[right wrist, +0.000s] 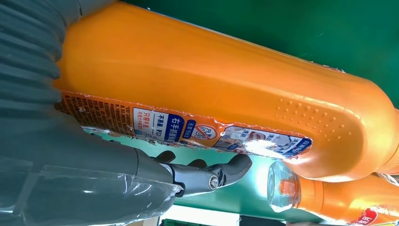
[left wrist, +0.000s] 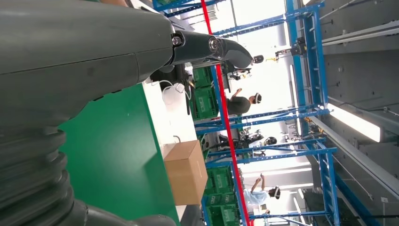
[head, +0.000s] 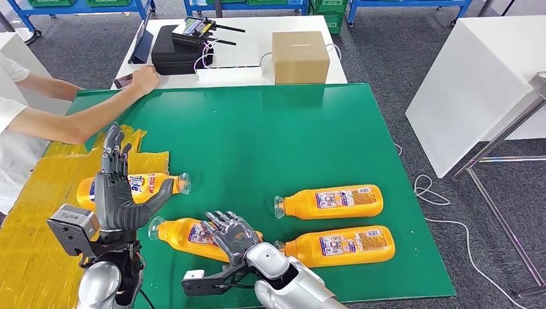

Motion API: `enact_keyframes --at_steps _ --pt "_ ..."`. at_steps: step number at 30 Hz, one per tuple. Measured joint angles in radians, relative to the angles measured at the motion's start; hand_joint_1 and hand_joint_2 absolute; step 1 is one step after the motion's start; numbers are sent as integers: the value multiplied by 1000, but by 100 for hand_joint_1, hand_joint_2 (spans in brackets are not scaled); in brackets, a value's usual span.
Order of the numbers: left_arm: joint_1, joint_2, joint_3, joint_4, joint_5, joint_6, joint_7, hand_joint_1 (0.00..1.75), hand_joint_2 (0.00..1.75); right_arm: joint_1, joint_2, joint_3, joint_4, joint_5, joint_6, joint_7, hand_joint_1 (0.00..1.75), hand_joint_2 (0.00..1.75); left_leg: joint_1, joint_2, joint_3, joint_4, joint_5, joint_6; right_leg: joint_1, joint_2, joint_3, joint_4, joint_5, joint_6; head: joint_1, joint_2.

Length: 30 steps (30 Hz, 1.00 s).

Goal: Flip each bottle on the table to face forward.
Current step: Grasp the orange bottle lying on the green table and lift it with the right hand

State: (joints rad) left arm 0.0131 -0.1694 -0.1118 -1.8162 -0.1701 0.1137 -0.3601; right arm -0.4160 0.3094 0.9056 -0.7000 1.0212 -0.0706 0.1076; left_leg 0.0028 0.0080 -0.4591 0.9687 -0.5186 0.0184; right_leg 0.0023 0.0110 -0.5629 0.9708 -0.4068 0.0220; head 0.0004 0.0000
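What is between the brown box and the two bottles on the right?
Just bare green mat, seen in the head view. Nothing sits between the box and the upper bottle or lower bottle.

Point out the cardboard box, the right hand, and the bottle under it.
cardboard box [head: 300,56], head view, front face.
right hand [head: 230,234], head view, back of hand.
bottle under right hand [head: 183,232], head view, orange body near label.

Four orange bottles [head: 335,201], one cardboard box [head: 300,56]
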Motion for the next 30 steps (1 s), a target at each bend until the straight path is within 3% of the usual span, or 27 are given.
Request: enact_keyframes --at_steps 30 --pt "0 0 0 0 0 0 0 0 175 -2 2 0 5 0 0 0 0 175 0 0 0 0 0 0 0 0 0 0 0 0 0 0"
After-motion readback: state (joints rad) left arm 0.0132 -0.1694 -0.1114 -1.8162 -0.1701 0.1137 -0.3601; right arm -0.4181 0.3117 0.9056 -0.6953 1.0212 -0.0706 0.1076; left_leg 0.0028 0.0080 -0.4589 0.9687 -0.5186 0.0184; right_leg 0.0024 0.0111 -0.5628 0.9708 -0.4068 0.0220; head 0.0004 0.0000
